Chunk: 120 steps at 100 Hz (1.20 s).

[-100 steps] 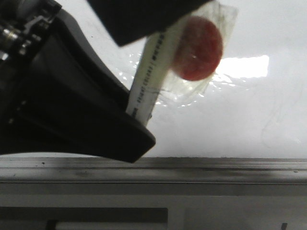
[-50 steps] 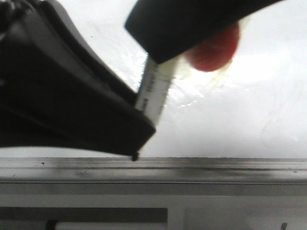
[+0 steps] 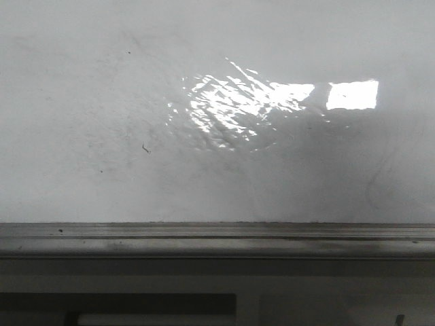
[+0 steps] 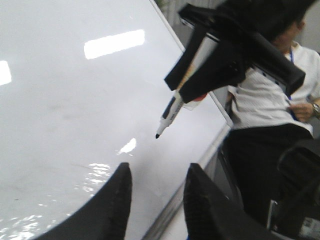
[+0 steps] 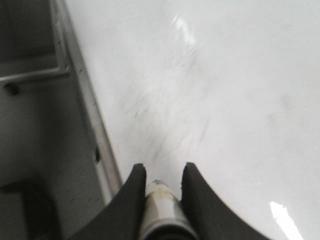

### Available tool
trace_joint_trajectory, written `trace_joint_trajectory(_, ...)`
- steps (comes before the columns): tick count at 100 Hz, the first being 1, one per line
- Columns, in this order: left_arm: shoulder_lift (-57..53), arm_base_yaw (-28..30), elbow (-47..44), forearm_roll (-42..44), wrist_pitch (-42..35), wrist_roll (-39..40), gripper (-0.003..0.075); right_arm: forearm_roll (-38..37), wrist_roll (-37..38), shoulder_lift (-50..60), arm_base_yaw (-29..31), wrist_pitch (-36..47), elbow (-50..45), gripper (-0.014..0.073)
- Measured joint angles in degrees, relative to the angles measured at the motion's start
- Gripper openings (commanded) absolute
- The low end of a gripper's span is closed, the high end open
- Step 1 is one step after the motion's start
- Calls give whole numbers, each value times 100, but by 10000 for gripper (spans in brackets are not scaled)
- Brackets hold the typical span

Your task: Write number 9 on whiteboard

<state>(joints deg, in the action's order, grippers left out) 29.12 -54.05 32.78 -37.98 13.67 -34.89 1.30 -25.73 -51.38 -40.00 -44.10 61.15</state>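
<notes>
The whiteboard (image 3: 224, 75) fills the front view, glossy, with a glare patch and faint grey smudges. No number 9 shows on it, only a tiny dark tick (image 3: 145, 147). Neither gripper shows in the front view. My right gripper (image 5: 163, 167) is shut on a white marker (image 5: 160, 200). In the left wrist view the right gripper (image 4: 182, 90) holds the marker (image 4: 170, 112) with its black tip lifted a little off the whiteboard (image 4: 60, 100). My left gripper (image 4: 158, 167) is open and empty, above the board near its edge.
A grey metal ledge (image 3: 217, 238) runs along the board's near edge and also shows in the right wrist view (image 5: 85, 100). A person in a white shirt (image 4: 270, 95) stands beyond the board's far edge. A faint grey curved smudge (image 3: 380, 173) lies at the right.
The right gripper with the marker, and the red object beside it, have moved out of the front view, which now shows the bare board.
</notes>
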Motion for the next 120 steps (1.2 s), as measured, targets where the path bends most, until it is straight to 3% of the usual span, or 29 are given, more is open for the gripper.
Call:
trace_joint_trajectory(20, -960, 737, -571, -66, -80, 49, 39, -782, 22, 1018, 56, 2784, -2165, -34)
trace_joint_trajectory(30, -1156, 982, -747, -271, -91, 59, 39, -825, 22, 1079, 134, 3485, -2756, -40)
trace_joint_trajectory(71, -1189, 1143, -814, -486, -91, 82, 39, 71, 41, 377, 1142, 4268, -2925, -41)
trace_joint_trajectory(108, -1189, 1143, -814, -500, -91, 95, 39, 374, 81, -195, 1106, 4581, -2866, -42)
trace_joint_trajectory(120, -1189, 1143, -814, -500, -91, 95, 39, 421, 81, -210, 985, 4196, -2854, -41)
